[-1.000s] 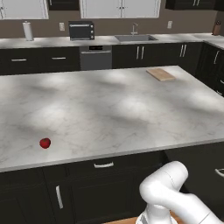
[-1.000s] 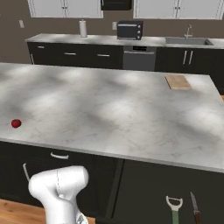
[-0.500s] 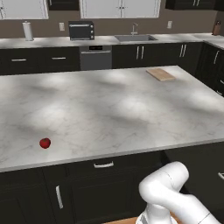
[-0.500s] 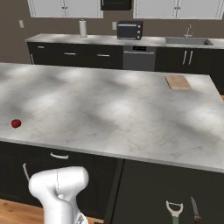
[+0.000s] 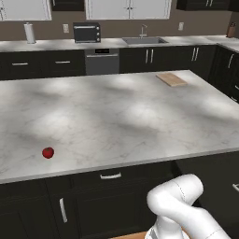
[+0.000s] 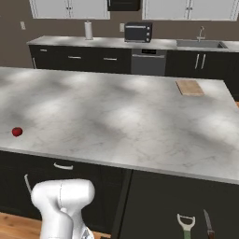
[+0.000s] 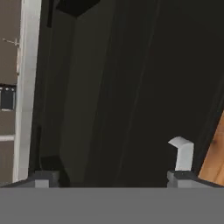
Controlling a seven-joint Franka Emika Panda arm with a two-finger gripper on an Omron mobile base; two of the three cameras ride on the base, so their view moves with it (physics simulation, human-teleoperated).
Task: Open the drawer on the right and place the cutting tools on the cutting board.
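Low beside the dark drawer front (image 7: 131,87), gripper (image 7: 111,177) spread wide, holding nothing; base views slightly changed. In the open black drawer (image 6: 158,205): green-handled tool (image 6: 186,227), brown-handled knife (image 6: 208,226). Light-brown wooden cutting board (image 6: 189,87) on the marble counter (image 6: 116,116).

Mostly dark cabinet panels (image 7: 131,87) up close here, running as tall black strips. The gripper (image 7: 113,178) has its jaws spread wide with nothing between them, a small silver handle (image 7: 183,153) just above one fingertip and wood floor (image 7: 214,153) beside it.

Kitchen: marble island (image 5: 116,116), sink (image 5: 144,40), toaster oven (image 5: 87,32).
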